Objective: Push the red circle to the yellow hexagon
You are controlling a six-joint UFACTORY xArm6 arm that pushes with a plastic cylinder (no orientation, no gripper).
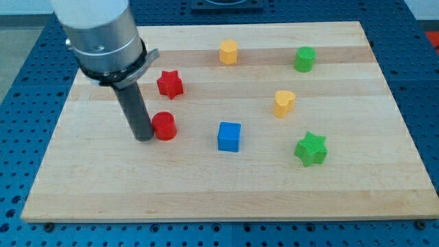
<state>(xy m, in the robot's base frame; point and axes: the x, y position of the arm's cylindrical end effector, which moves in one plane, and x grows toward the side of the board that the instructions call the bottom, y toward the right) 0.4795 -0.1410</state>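
The red circle [164, 126] is a short red cylinder on the wooden board, left of centre. My tip [144, 137] rests on the board right against the red circle's left side, touching it or nearly so. The yellow hexagon [228, 52] stands near the view's top, above and to the right of the red circle. A red star [169, 84] sits between them, just above the red circle.
A blue cube [229, 136] lies right of the red circle. A yellow heart-like block [284, 103] sits right of centre. A green block [304, 60] is at top right, a green star [311, 149] at lower right. The board's edge [226, 219] runs along the bottom.
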